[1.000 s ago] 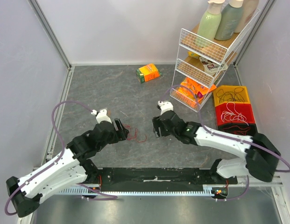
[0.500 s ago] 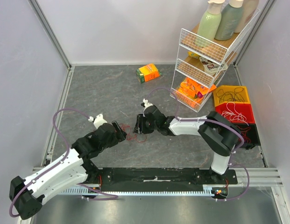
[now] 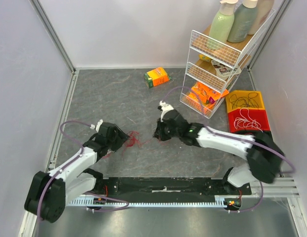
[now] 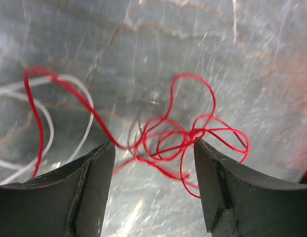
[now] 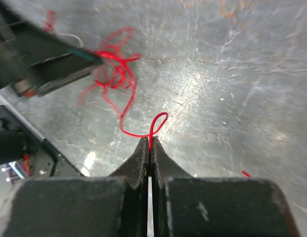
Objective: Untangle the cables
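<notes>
Cables (image 3: 132, 138) lie in a loose tangle on the grey desk (image 3: 109, 94), between the two arms. In the top view we see mostly red strands there.

From the left wrist we see the red cable (image 4: 179, 140) as a knot of thin loops flat on the desk, with one long strand running off to the left. That strand crosses a white cable (image 4: 88, 103) that curves beside it. The left claw (image 3: 121, 140) is spread wide over this knot, its two fingers (image 4: 89, 177) standing on either side of the red loops. We cannot tell whether the tips touch the strands.

The right claw (image 3: 158, 136) is pinched tight on the red cable, and from the right wrist its fingertips (image 5: 143, 148) meet with no gap. A small red loop (image 5: 158, 120) stands just above them. From that loop the strand runs up and left to the main knot (image 5: 113, 66), which sits at the tip of the left claw.

Well apart, at the right side of the desk, a yellow bin (image 3: 244, 94) holds black cables (image 3: 242, 102) and a red bin (image 3: 232, 121) holds white cables (image 3: 249, 118).
</notes>
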`<control>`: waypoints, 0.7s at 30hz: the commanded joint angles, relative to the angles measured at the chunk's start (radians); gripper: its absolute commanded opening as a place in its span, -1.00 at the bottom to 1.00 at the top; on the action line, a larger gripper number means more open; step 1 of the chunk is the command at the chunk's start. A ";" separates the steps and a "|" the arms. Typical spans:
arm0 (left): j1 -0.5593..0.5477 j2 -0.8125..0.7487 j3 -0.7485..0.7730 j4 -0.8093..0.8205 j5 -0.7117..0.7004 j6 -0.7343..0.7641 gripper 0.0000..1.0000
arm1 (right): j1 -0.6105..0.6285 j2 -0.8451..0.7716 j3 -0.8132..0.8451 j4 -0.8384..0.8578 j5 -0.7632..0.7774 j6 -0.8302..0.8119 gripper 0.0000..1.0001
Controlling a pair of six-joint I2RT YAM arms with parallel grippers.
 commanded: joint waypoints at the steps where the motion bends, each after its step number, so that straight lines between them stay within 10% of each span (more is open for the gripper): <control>1: 0.101 0.121 -0.031 0.147 0.096 -0.011 0.40 | 0.004 -0.305 -0.019 -0.175 0.132 -0.137 -1.00; 11: 0.179 -0.032 -0.060 0.035 0.058 0.020 0.34 | 0.001 -0.747 0.248 -0.546 0.647 -0.304 -1.00; 21: 0.207 -0.109 -0.038 0.018 0.058 0.090 -0.46 | 0.001 -0.847 0.470 -0.606 0.830 -0.416 -1.00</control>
